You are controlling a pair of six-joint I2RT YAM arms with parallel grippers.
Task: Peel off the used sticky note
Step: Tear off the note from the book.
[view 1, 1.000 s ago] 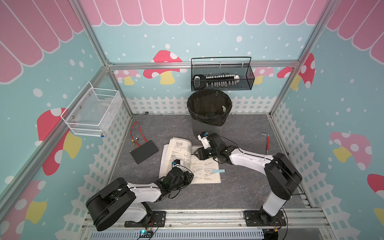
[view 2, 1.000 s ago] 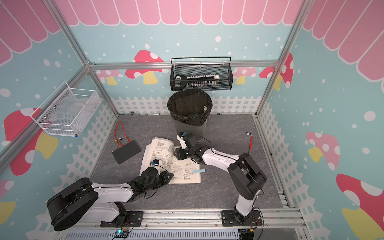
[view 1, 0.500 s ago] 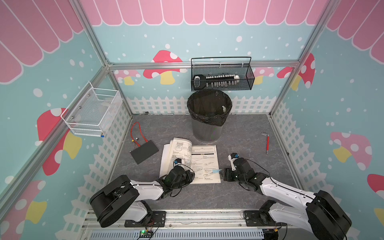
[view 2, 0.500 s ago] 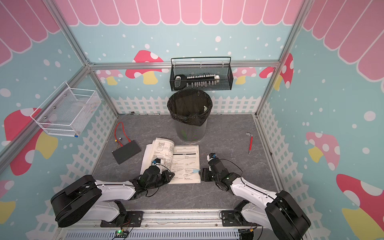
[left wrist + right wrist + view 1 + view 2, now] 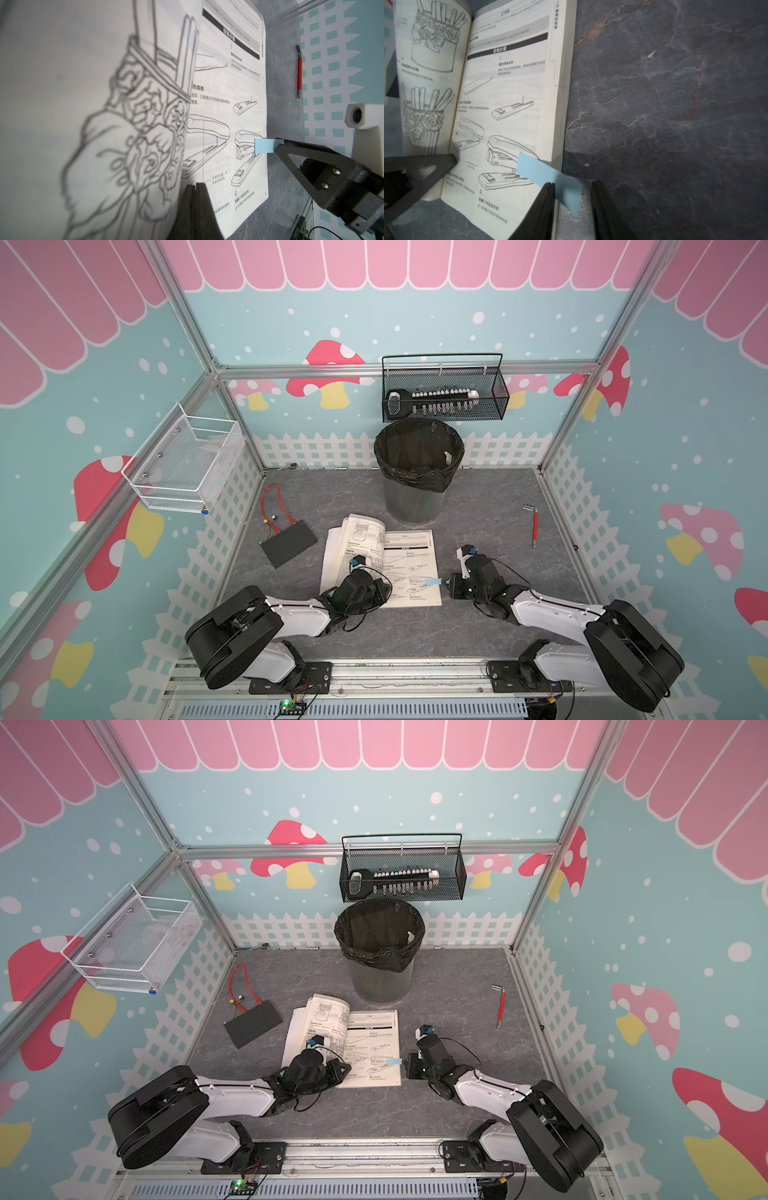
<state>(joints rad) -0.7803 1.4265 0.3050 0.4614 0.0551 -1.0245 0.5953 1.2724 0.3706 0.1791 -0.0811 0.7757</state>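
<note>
Between the parted jaws of my right end effector [image 5: 572, 184] sits the blue sticky note [image 5: 542, 170]. My left end effector [image 5: 195, 187], clenched, rests on the open book [image 5: 228, 104].

My right gripper [image 5: 449, 585] beside blue sticky note [image 5: 432, 581] jutting off open book [image 5: 409, 556] edge; my left gripper [image 5: 384, 593] rests on book.

Both top views sit high above the near edge, looking down toward the far side, and share nearly the whole desk [image 5: 478, 497]. The left wrist camera lies low and close over the open book [image 5: 228, 104], facing far and rightward. The right wrist camera is close above the book's right edge, facing far. Both wrist views share the blue sticky note [image 5: 265, 146].
</note>
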